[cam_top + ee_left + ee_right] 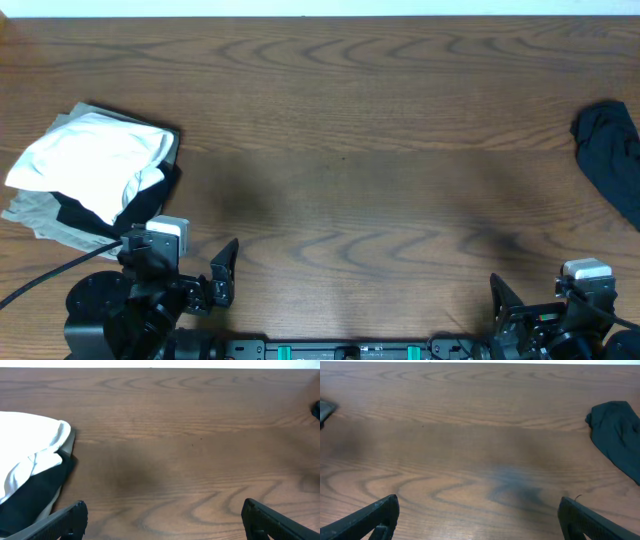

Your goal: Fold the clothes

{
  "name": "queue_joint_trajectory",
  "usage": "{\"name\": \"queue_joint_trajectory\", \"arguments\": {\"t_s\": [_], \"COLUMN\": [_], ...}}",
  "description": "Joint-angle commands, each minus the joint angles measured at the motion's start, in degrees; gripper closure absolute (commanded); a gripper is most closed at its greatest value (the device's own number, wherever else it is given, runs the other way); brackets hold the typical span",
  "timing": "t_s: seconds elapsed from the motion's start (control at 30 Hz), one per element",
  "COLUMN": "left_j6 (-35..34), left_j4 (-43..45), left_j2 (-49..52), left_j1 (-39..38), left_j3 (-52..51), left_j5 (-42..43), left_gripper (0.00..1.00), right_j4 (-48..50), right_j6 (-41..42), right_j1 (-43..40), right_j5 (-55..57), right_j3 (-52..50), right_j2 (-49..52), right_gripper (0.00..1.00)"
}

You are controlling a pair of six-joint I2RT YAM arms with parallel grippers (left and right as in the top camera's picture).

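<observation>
A stack of folded clothes sits at the table's left: a white garment [95, 155] on top, a black one [150, 205] under it, a beige one [35, 215] at the bottom. The white garment [30, 440] and the black one [35, 490] also show in the left wrist view. A crumpled dark garment [612, 155] lies at the right edge and shows in the right wrist view [617, 432]. My left gripper [162, 517] is open and empty at the front left, near the stack. My right gripper [477, 517] is open and empty at the front right.
The brown wooden table [350, 120] spans the view, with a pale wall strip along its far edge. A black cable [50, 275] runs from the left arm's wrist off the left side.
</observation>
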Motion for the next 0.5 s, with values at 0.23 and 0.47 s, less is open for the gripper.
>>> {"name": "queue_joint_trajectory", "arguments": {"t_s": [0.23, 0.47], "left_j6": [-0.5, -0.5], "left_j4": [0.0, 0.0], "left_j2": [-0.1, -0.1], "left_j1": [-0.1, -0.1], "left_j3": [0.0, 0.0], "left_j5": [-0.5, -0.5], "left_gripper": [0.02, 0.02], "right_j4": [0.0, 0.7], "right_j6": [0.4, 0.4], "right_j1": [-0.4, -0.7], "right_j5": [0.8, 5.7], "right_j3": [-0.1, -1.0], "right_j2": [0.0, -0.2], "right_gripper": [0.01, 0.01]}}
